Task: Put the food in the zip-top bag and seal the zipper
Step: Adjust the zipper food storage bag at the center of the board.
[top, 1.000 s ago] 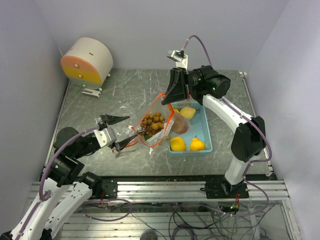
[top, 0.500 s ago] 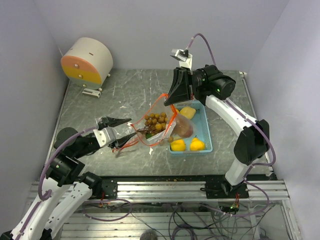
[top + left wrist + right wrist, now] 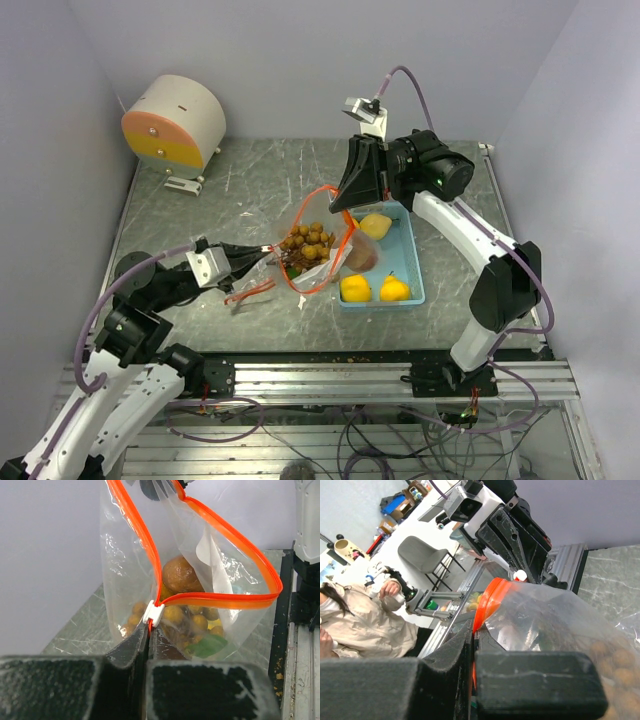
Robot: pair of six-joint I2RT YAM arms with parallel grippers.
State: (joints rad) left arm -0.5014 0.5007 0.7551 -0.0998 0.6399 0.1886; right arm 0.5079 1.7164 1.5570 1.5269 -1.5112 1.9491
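**Zip-top bag: pinched at both ends, mouth open**

In the top view we see the zip-top bag [image 3: 318,238] at centre frame, held up between the two arms above the table [image 3: 200,200]. We cannot tell whether its bottom touches.

The left gripper [image 3: 149,632] has its jaws pressed together on the orange zipper strip [image 3: 225,600], just below the white slider [image 3: 153,615]. The right gripper [image 3: 473,630] is likewise clamped flat on the strip, at the bag's upper right end. The mouth gapes between them.

Inside the bag we note a cluster of small brown balls [image 3: 308,243], a larger brown lump [image 3: 178,574] and something green [image 3: 210,646].

Just right of the bag, the light blue tray [image 3: 412,262] holds four yellow fruits [image 3: 354,288], one of which is partly behind the bag.
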